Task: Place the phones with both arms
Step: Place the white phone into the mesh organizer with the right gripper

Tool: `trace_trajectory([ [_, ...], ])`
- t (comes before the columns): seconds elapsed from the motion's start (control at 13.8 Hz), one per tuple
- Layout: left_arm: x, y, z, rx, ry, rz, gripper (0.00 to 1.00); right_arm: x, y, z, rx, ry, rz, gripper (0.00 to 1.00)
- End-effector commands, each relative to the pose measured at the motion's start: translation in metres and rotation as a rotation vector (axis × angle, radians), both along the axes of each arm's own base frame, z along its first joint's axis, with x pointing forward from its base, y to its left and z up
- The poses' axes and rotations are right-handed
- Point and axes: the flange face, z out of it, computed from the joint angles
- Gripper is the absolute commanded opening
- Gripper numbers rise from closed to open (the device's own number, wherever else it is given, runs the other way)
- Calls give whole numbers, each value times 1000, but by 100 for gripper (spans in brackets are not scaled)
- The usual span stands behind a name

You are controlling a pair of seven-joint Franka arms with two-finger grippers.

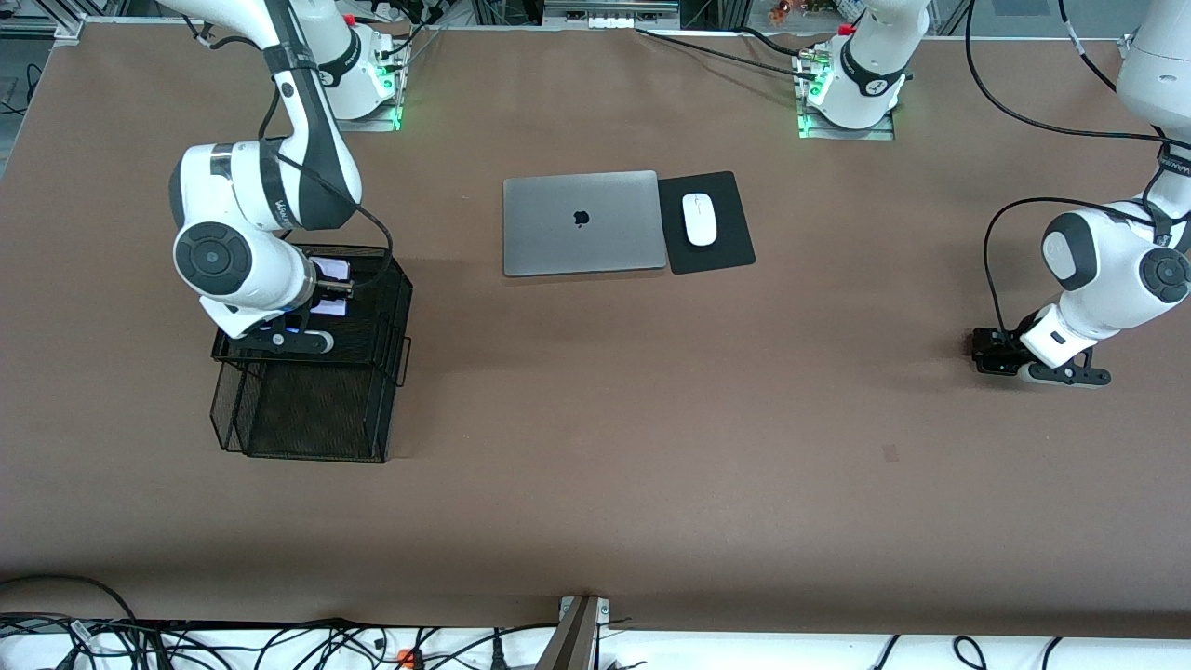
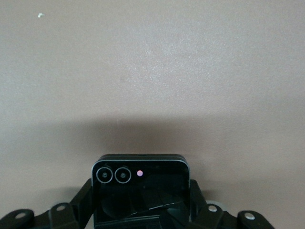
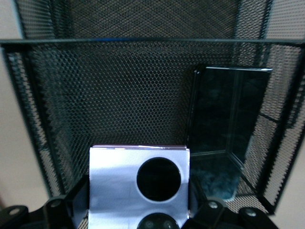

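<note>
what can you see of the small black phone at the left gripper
The small squarish black phone is a glossy dark slab with rounded corners and a thin dark frame. Near one corner sit two round ringed camera lenses side by side, with a small pale dot next to them. Its shiny face shows faint reflections. It lies flat on the brown table at the left arm's end, clamped between the fingers of the left gripper, one finger against each side. Its lower part is out of view.

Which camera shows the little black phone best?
The left wrist view: the small black phone fills the foreground there, its two lenses plain, held in the left claw. The front view shows only a dark speck. The right wrist view misses it.
</note>
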Motion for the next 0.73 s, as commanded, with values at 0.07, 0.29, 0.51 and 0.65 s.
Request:
trace_trajectory([
  [0.07, 18, -14, 13, -30, 49, 13, 0, -14, 1, -4, 58, -28, -37, 1],
  [0.29, 46, -50, 45, -60, 113, 53, 0, -15, 0, -7, 57, -28, -44, 1],
  [0.51, 76, -123, 76, -62, 164, 101, 0, -13, 3, -10, 90, -35, -75, 2],
  [0.65, 87, -193, 82, -42, 166, 132, 0, -12, 4, -13, 94, -40, -80, 4],
])
